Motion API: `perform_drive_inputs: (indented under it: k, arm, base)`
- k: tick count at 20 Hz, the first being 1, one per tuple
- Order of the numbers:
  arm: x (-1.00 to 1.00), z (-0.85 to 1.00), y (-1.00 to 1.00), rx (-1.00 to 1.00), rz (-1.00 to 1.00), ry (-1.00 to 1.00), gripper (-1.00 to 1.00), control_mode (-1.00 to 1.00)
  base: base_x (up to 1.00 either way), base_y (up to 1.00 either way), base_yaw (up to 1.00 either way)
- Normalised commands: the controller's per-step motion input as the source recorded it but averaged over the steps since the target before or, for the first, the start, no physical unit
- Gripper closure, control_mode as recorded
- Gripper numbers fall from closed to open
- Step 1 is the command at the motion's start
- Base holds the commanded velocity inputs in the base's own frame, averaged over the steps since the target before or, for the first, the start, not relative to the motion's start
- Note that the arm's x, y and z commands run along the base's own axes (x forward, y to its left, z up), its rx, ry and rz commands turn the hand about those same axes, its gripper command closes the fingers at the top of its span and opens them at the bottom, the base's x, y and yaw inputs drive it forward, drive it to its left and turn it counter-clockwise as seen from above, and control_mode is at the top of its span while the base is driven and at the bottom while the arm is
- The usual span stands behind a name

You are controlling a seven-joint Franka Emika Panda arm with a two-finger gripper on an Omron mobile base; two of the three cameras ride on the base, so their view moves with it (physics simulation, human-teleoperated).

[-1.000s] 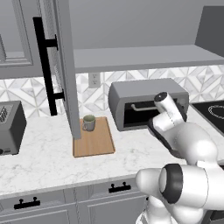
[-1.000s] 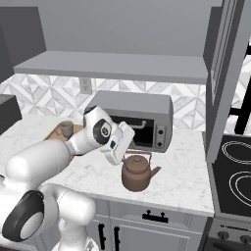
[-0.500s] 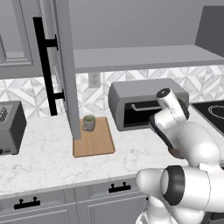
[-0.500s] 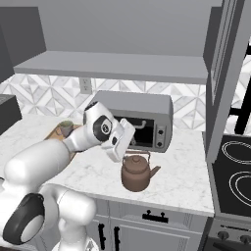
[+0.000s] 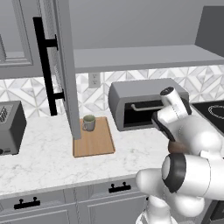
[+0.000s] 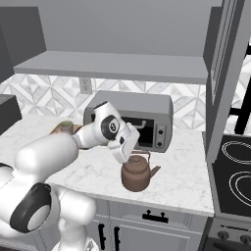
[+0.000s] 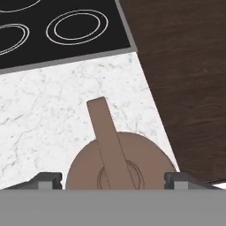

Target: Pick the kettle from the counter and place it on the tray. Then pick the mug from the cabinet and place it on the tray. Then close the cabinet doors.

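Jaws (image 7: pixel 113 178) had dropped over the kettle (image 6: pixel 138 174), wide astride its handle (image 7: pixel 108 137), beginning to narrow. Nothing gripped yet; the mug (image 5: pixel 89 123) already sat on the tray (image 5: pixel 93 139).

Arm hides most of kettle (image 5: pixel 176 148) from the left

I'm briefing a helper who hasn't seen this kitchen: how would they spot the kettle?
Find the grey microwave on the white counter. Just in front of it sits the kettle, under the robot's hand: squat, round, brown, with a short spout and arched handle, unlike the small grey-green mug.
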Motion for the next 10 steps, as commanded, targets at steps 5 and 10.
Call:
perform_drive_inputs:
  k: [5, 10]
  arm:
    - [0.00, -0.20, 0.00, 0.02, 0.01, 0.03, 1.00, -1.00]
    - [-0.08, 0.00, 0.00, 0.04, 0.02, -0.02, 1.00, -1.00]
  base:
    - [0.00, 0.00, 0.00]
    - [0.00, 0.00, 0.00]
